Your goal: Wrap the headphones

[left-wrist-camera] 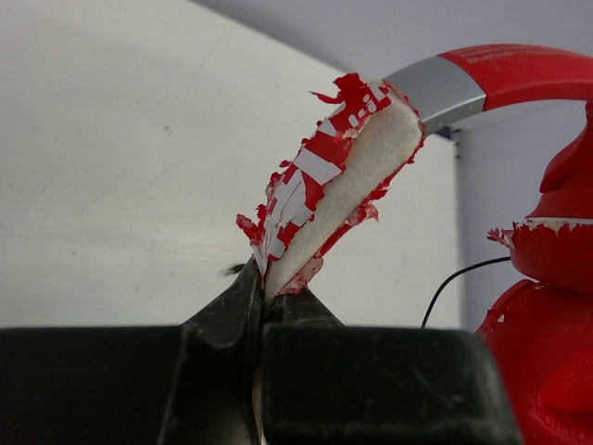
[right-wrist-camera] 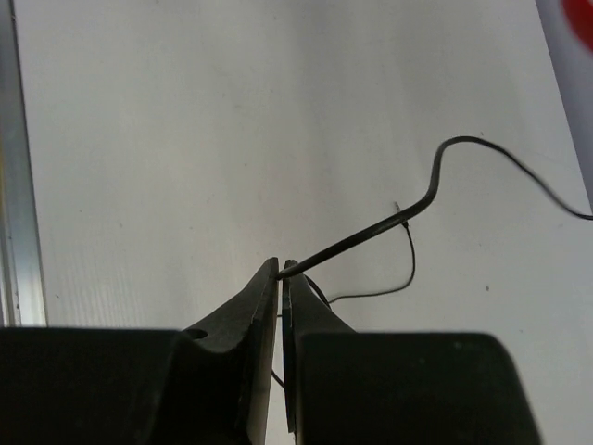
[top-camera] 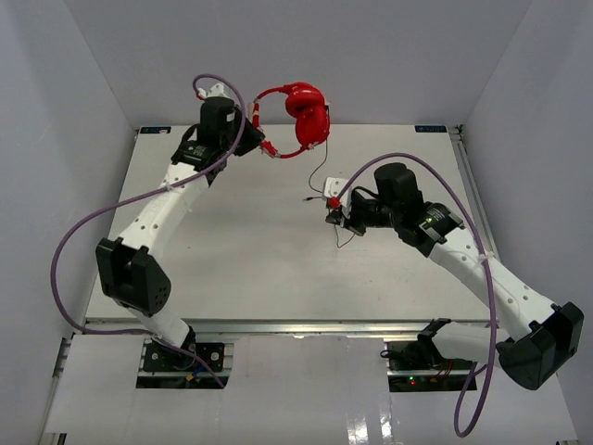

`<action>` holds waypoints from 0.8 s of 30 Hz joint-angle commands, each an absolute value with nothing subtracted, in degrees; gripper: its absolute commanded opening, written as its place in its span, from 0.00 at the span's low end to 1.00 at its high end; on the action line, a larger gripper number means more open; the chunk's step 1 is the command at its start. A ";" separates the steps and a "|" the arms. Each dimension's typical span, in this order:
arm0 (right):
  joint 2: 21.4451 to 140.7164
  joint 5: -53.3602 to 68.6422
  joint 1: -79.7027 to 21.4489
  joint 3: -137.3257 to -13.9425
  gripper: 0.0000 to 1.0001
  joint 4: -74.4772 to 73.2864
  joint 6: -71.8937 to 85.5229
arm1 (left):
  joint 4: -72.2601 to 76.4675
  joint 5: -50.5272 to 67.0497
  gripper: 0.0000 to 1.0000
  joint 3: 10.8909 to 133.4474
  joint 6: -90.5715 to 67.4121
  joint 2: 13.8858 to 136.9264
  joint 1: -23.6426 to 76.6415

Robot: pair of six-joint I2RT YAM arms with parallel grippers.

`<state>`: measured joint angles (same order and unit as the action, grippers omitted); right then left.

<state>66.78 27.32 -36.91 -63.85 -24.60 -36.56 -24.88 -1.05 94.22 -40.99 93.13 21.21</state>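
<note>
Table [top-camera: 232,269] | L arm [top-camera: 176,190] up, fingers [left-wrist-camera: 225,320] clamp headphones [top-camera: 306,109] | R arm [top-camera: 454,246] up, pinching cable [right-wrist-camera: 371,236]

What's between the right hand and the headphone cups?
Only the thin black cable, running from the headphone cups down to the right hand, over bare table. The top external view shows it.

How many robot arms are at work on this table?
2. The left arm reaches to the table's far edge, left tool shut on the headphones' torn headband. The right arm stretches toward the middle, right tool shut on the thin black cable. No others show.
</note>
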 commanded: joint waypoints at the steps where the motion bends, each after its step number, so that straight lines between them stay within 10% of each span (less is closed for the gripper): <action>1: 67.21 14.66 -38.06 -67.06 0.08 -35.01 -45.25 | -21.72 -8.71 0.00 96.22 -36.08 94.14 25.08; 12: 68.85 -18.62 -41.25 -71.38 0.08 -28.52 -60.72 | -31.86 -10.46 0.00 100.37 -11.05 111.81 35.81; 24: 66.90 -7.42 -30.03 -69.53 0.08 -18.95 -53.93 | -19.14 8.06 0.00 68.26 -10.95 90.18 37.09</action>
